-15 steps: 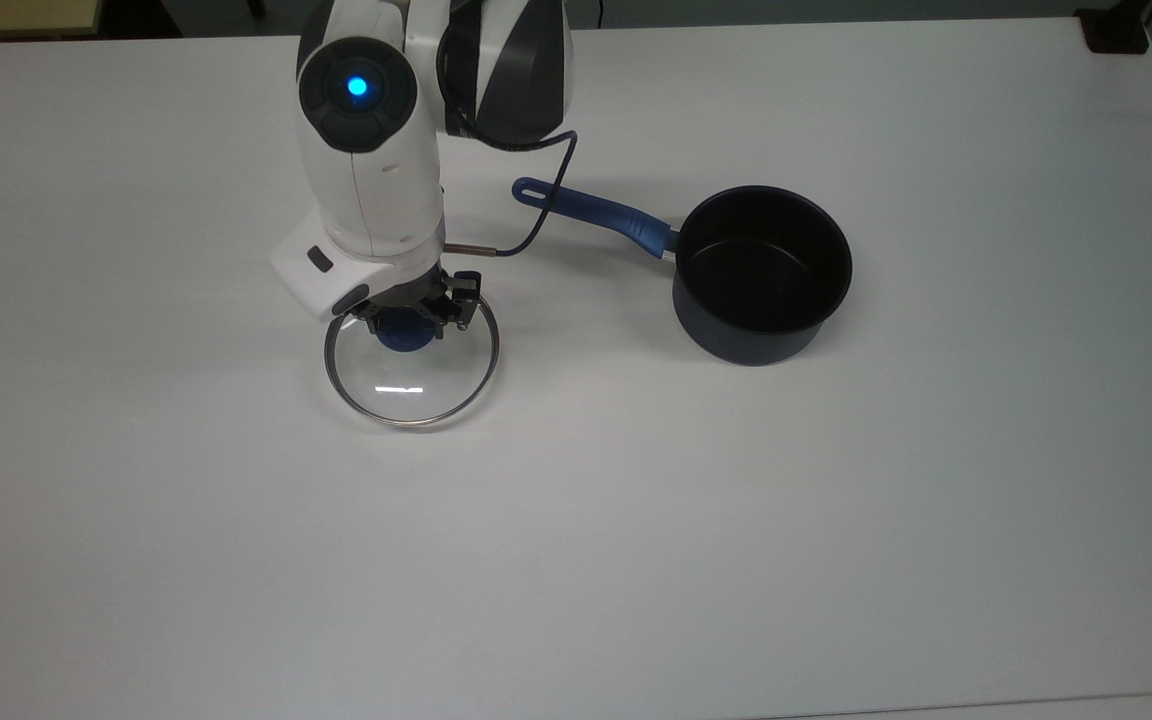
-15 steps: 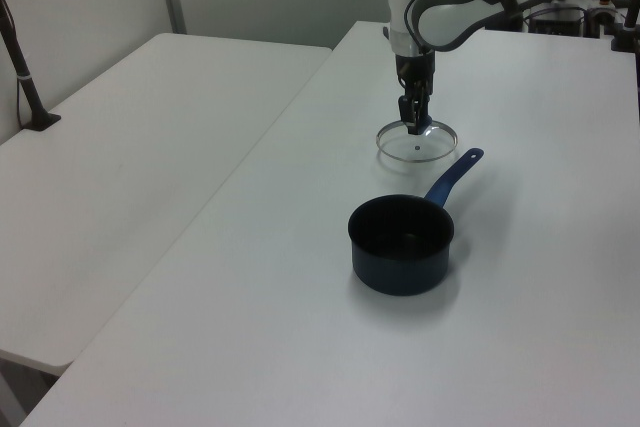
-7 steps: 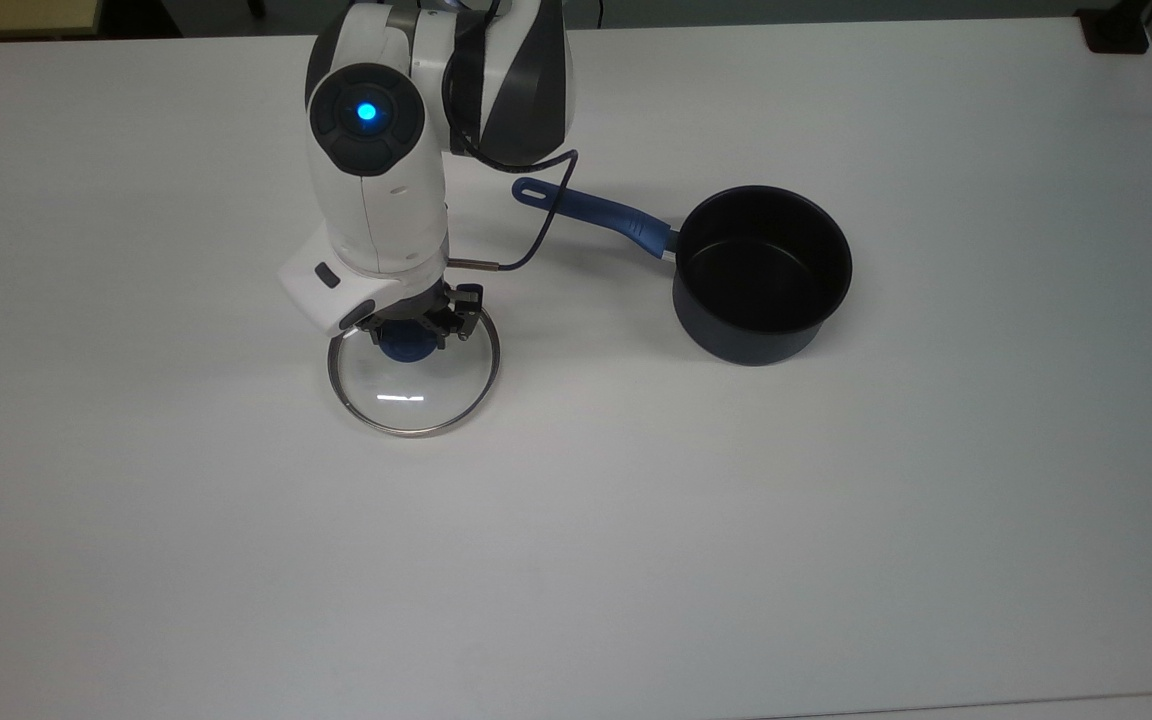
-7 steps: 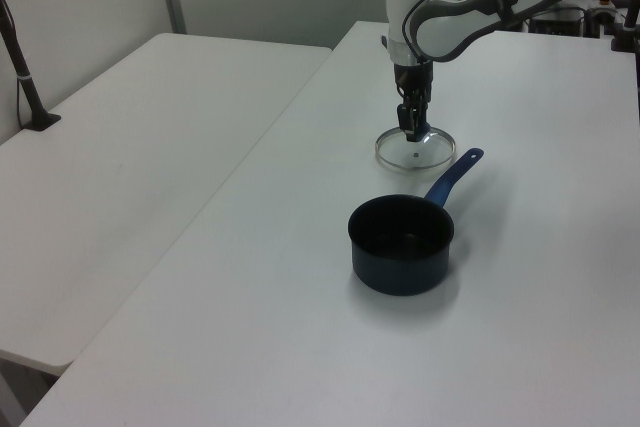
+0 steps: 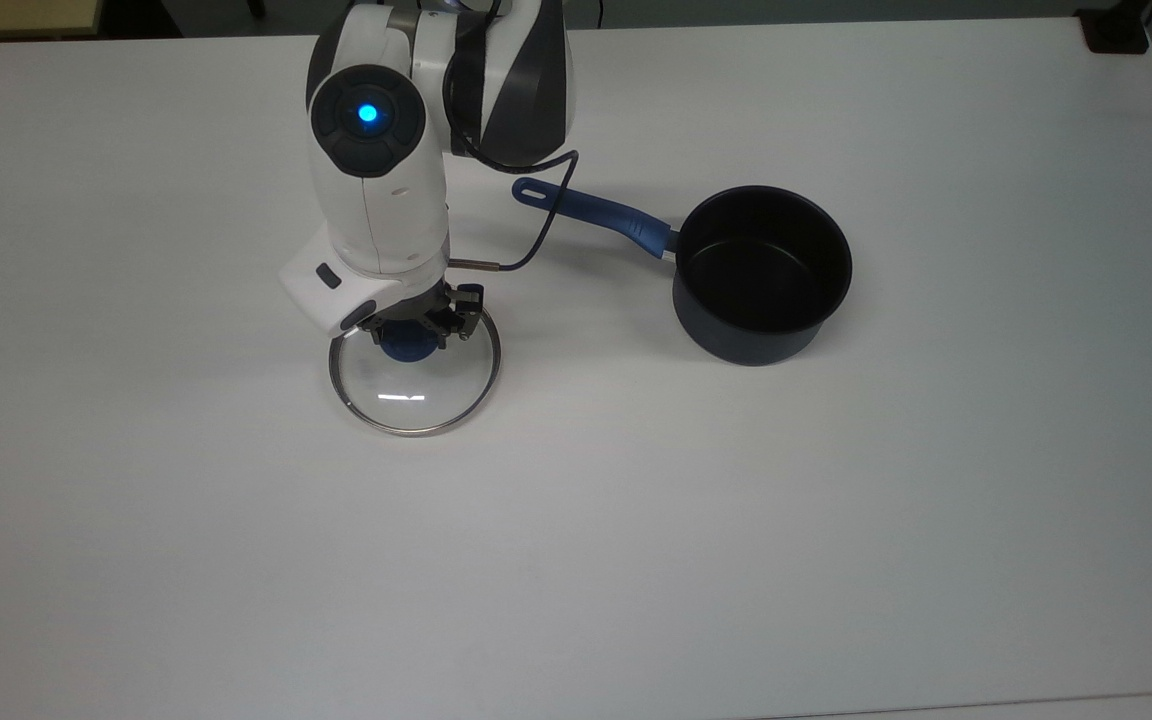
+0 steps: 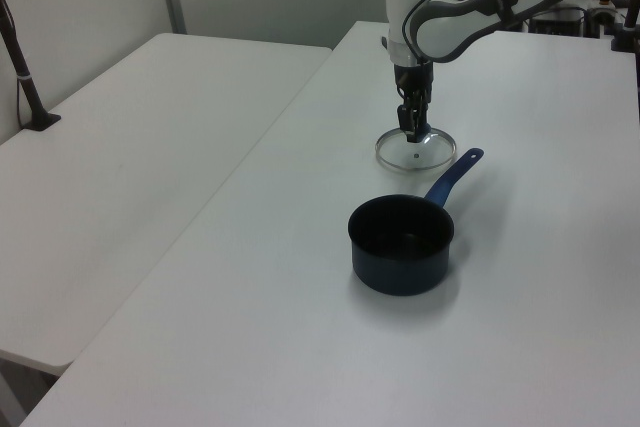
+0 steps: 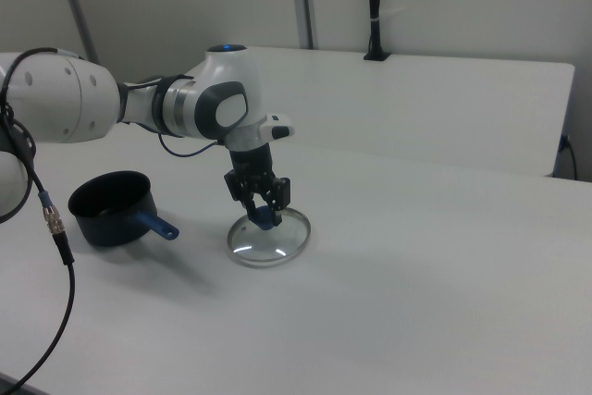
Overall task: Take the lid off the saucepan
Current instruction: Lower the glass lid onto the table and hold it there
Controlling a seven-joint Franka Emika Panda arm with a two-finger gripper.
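The lid [image 5: 416,395], a clear glass disc with a metal rim, lies flat and low on the white table [image 5: 636,550], left of the saucepan in the top view. My gripper [image 5: 414,335] points straight down over its centre, with the fingers shut on either side of the blue knob. The saucepan [image 5: 761,275] stands uncovered and empty, its blue handle [image 5: 591,212] pointing toward the arm. In the left view the lid [image 6: 415,155] lies beyond the saucepan [image 6: 400,247] under my gripper [image 6: 412,132]. In the right view the gripper [image 7: 264,215] sits over the lid [image 7: 268,240], with the saucepan [image 7: 109,208] on the right view's left.
A black cable [image 5: 546,215] loops from my wrist over the pan's handle. A second white table [image 6: 130,167] stands alongside, with a black post [image 6: 25,77] clamped to its far edge. A dark object [image 5: 1116,30] sits at the table's top right corner.
Over the last second my gripper came down with the lid, which dropped slightly and settled level on the table. Since half a second ago almost nothing has moved. The saucepan stayed put.
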